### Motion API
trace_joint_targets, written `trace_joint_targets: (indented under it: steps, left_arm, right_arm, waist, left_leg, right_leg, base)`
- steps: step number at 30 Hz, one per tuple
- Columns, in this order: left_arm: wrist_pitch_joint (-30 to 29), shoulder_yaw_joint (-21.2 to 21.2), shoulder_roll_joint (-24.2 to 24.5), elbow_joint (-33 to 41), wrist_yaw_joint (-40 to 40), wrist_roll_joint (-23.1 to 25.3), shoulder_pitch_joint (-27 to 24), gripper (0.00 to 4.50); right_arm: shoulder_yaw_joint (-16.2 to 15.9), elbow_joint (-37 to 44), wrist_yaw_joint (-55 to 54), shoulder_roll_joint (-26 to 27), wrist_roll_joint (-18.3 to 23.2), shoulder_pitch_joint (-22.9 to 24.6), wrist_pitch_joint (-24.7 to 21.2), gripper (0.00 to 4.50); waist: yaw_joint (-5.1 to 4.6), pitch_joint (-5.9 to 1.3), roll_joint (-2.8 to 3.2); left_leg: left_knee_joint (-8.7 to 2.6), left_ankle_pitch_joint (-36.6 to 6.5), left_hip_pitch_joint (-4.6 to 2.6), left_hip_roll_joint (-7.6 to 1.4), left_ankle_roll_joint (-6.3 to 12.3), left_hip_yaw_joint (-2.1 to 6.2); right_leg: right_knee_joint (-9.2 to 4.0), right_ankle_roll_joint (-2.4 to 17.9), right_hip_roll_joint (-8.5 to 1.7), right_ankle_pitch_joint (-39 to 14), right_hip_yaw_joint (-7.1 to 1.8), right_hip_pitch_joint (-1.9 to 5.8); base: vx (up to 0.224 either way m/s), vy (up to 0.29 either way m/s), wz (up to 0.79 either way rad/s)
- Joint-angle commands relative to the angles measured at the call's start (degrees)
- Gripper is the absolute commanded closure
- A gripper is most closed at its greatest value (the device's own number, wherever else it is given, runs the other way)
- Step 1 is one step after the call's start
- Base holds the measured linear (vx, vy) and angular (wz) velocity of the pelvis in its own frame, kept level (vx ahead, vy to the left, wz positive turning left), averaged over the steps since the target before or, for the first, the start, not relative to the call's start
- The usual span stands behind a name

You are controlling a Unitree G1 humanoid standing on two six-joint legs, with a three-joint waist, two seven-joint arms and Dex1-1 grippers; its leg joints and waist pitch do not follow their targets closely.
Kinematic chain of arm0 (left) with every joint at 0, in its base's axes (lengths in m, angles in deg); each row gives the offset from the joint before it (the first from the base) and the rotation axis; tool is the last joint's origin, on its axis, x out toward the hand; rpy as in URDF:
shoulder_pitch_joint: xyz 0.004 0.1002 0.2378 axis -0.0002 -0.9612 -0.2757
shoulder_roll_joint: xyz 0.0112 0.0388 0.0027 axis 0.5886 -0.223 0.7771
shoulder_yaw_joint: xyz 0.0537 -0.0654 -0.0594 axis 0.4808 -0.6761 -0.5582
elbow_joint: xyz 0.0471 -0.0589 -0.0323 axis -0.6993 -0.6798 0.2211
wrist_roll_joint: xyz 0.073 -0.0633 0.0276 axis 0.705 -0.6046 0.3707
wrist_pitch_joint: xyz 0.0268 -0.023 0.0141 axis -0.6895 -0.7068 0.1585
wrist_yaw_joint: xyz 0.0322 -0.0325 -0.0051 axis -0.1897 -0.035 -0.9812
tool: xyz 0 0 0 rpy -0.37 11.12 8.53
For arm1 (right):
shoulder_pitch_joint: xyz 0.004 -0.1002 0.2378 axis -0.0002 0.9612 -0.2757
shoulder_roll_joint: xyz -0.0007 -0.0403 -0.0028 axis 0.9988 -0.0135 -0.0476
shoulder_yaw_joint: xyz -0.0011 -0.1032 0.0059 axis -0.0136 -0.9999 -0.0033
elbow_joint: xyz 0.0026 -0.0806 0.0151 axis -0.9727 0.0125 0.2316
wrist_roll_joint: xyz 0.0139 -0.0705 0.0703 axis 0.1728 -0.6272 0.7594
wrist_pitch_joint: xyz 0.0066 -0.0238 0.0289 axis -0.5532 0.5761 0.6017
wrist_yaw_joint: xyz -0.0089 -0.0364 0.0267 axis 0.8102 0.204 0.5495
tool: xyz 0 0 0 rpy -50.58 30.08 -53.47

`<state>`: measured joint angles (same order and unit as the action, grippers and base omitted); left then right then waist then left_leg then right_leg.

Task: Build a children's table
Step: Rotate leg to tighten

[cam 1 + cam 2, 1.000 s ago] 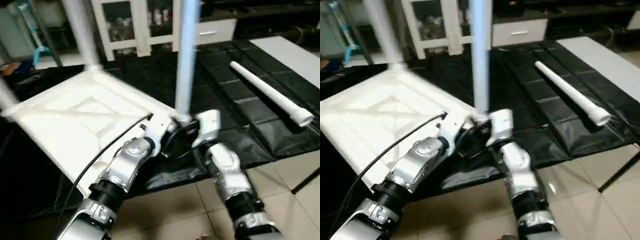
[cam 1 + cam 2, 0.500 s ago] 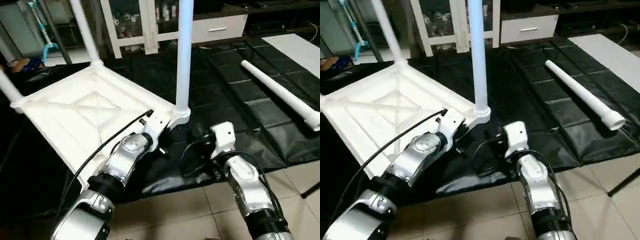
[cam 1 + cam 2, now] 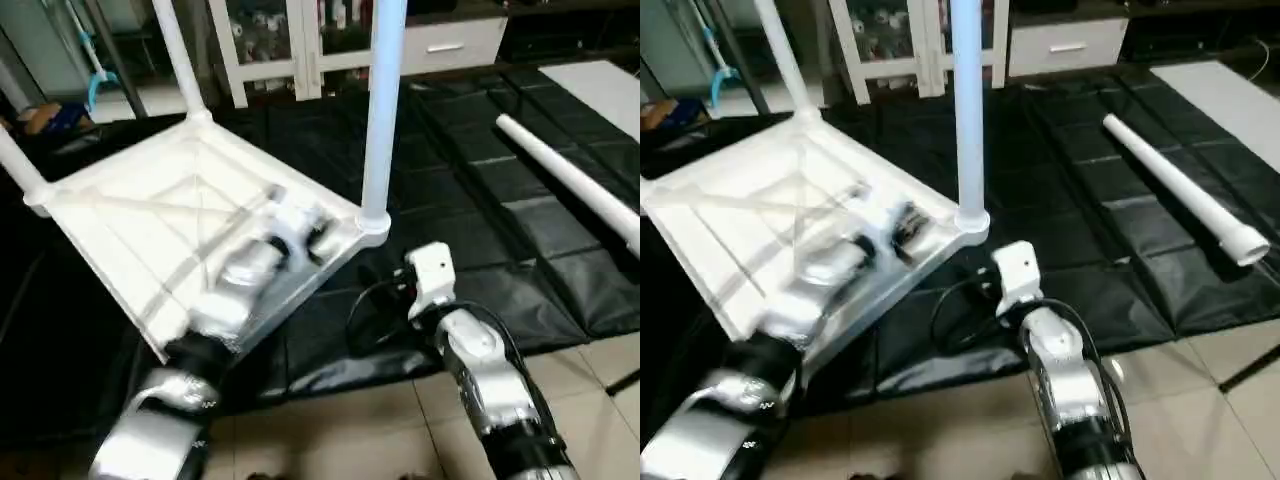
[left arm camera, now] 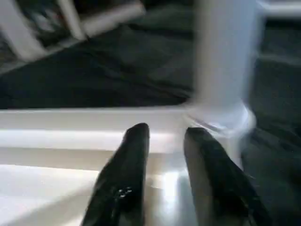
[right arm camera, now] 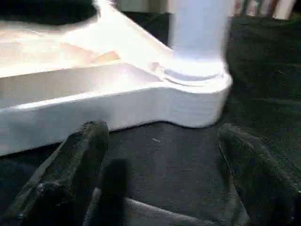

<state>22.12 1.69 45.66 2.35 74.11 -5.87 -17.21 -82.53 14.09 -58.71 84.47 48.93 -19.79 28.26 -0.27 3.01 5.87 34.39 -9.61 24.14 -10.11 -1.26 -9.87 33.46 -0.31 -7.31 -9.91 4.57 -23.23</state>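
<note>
The upturned table top (image 3: 190,215) lies ribbed side up on the black floor mat (image 3: 470,230), with three legs standing in its corner sockets; the nearest, the fitted leg (image 3: 382,110), rises upright from the corner closest to both arms. The fourth, the loose leg (image 3: 1185,190), lies flat on the mat well apart on the robot's right, its long axis running away from the robot and slanting toward its left, the broad end nearer. The right tool (image 5: 164,165) hangs low just in front of the fitted corner, jaws spread wide and holding nothing, and is judged the nearer arm to the loose leg, which lies farther to its right. The left tool (image 4: 162,155) is over the table top's rim beside the fitted leg's base; its fingers (image 4: 131,155) stand a narrow gap apart with nothing between them. The near corner socket on the robot's left appears to be the one still to fill.
</note>
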Motion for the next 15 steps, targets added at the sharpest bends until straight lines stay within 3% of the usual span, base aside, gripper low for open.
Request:
trace_joint_targets:
  steps: [1,2,3,4,5,6,7,8,9,10,11,12,13,15]
  left_arm:
    - [-5.89,-2.41,3.88,12.44,3.92,-3.21,-4.03,3.04]
    - [-10.55,-3.71,7.54,20.67,7.53,-5.52,-7.11,3.04]
    - [-11.3,-3.97,8.25,21.95,8.1,-5.87,-7.69,3.04]
    - [-17.82,-6.39,14.83,32.72,13.04,-8.99,-12.97,3.04]
    - [-19.76,-7.2,17.1,35.71,14.43,-10.03,-14.76,3.04]
    - [-20.03,-7.32,17.43,36.12,14.62,-10.17,-15.01,3.04]
    - [-22.06,-8.4,21.08,38.93,16.64,-10.78,-17.99,3.04]
    - [-23.25,-9.15,23.93,40.68,18.31,-11.04,-20.33,3.04]
    - [-24.24,-10.73,26.82,42.21,20.16,-11.71,-23.13,3.04]
    - [-25.83,-13.0,29.03,43.0,21.12,-12.18,-25.58,3.04]
    - [-26.96,-14.53,30.12,43.52,21.39,-12.39,-27.01,3.04]
    - [-28.52,-17.02,31.73,43.92,21.59,-12.35,-29.17,3.04]
    - [-28.52,-17.02,31.73,43.92,21.59,-12.35,-29.17,3.04]
    - [-31.06,-20.91,36.16,41.24,19.14,-8.1,-32.42,3.04]
  right_arm:
    - [-1.81,4.77,3.55,0.03,2.12,0.97,-2.75,0.47]
    - [-2.79,6.32,5.43,-0.36,2.66,1.17,-3.71,0.47]
    - [-2.99,6.47,5.61,-0.47,2.56,1.19,-3.7,0.47]
    - [-4.59,7.65,7.27,-1.33,1.81,1.39,-3.64,0.47]
    - [-5.07,7.87,7.72,-1.6,1.48,1.44,-3.53,0.47]
    - [-5.14,7.9,7.79,-1.64,1.42,1.45,-3.51,0.47]
    - [-5.32,8.52,8.09,-1.56,1.62,1.51,-3.82,0.47]
    - [-5.35,9.07,8.25,-1.4,1.89,1.53,-4.24,0.47]
    - [-5.35,9.8,8.87,-1.12,2.63,1.39,-4.61,0.47]
    - [-5.39,10.51,9.18,-0.79,3.21,1.28,-4.91,0.47]
    - [-5.5,11.06,9.49,-0.68,3.49,1.24,-5.18,0.47]
    - [-5.83,12.04,10.27,-0.6,4.03,1.24,-5.65,0.47]
    - [-5.83,12.04,10.27,-0.6,4.03,1.24,-5.65,0.47]
    - [-6.82,13.8,11.27,-0.99,4.47,1.5,-6.34,0.47]
  waist:
    - [0.53,-4.7,-0.79]
    - [0.79,-4.64,-0.78]
    - [0.39,-4.33,-0.42]
    - [0.63,-4.37,-0.54]
    - [0.3,-4.14,-0.36]
    - [0.25,-4.0,-0.25]
    - [0.22,-3.66,-0.27]
    - [0.67,-3.66,-0.28]
    - [0.52,-3.17,-0.34]
    - [0.24,-3.01,-0.14]
    - [0.21,-2.79,0.04]
    - [0.36,-2.84,0.06]
    - [0.36,-2.84,0.06]
    - [0.2,-2.71,0.02]
  left_leg:
    - [-3.71,-7.54,-1.86,-2.44,10.14,0.45]
    - [-3.92,-8.15,-1.72,-2.68,9.79,0.6]
    - [-4.43,-11.47,-1.95,-2.7,7.86,0.41]
    - [-4.5,-12.6,-2.37,-2.84,6.55,0.42]
    - [-4.83,-12.91,-1.77,-2.8,5.41,0.65]
    - [-4.95,-14.03,-1.98,-2.68,4.6,0.51]
    - [-5.02,-16.07,-2.34,-2.54,3.86,0.27]
    - [-5.07,-19.87,-3.04,-2.54,1.82,0.22]
    - [-5.49,-23.33,-3.03,-2.43,0.3,0.13]
    - [-5.87,-26.0,-2.7,-2.31,-1.2,0.42]
    - [-6.15,-29.2,-3.34,-2.33,-2.69,0.44]
    - [-6.13,-31.03,-3.94,-2.37,-4.0,0.46]
    - [-6.13,-31.03,-3.94,-2.37,-4.0,0.46]
    - [-6.43,-32.66,-3.58,-2.19,-4.85,0.8]
  right_leg:
    - [-2.3,15.09,-1.09,-1.69,-1.18,3.03]
    - [-2.28,14.87,-1.29,-2.73,-1.23,3.21]
    - [-2.39,13.96,-0.69,-6.75,-1.34,2.67]
    - [-2.27,14.07,-0.68,-7.39,-1.38,2.5]
    - [-1.99,13.3,-0.66,-8.13,-1.42,2.78]
    - [-2.09,13.02,-0.41,-9.23,-1.41,2.48]
    - [-2.52,12.72,-0.13,-10.99,-1.6,1.91]
    - [-2.72,12.17,-0.27,-14.09,-1.91,1.56]
    - [-3.05,11.02,-0.17,-17.47,-2.14,1.22]
    - [-3.04,9.42,-0.29,-20.42,-2.18,1.4]
    - [-3.51,8.02,-0.02,-23.23,-2.33,0.74]
    - [-3.75,7.89,-0.06,-23.03,-2.61,0.36]
    - [-3.75,7.89,-0.06,-23.03,-2.61,0.36]
    - [-3.85,6.44,0.01,-24.24,-2.8,0.48]
  base:
    - [0.0,0.0,0.0]
    - [0.0,0.0,0.0]
    - [0.0,0.0,0.0]
    - [0.0,0.0,0.0]
    - [0.0,0.0,0.0]
    - [0.0,0.0,0.0]
    - [0.0,0.0,0.0]
    - [0.0,0.0,0.0]
    - [0.0,0.0,0.0]
    - [0.0,0.0,0.0]
    - [0.0,0.0,0.0]
    - [0.0,0.0,0.0]
    - [0.0,0.0,0.0]
    - [-0.031,-0.001,-0.01]
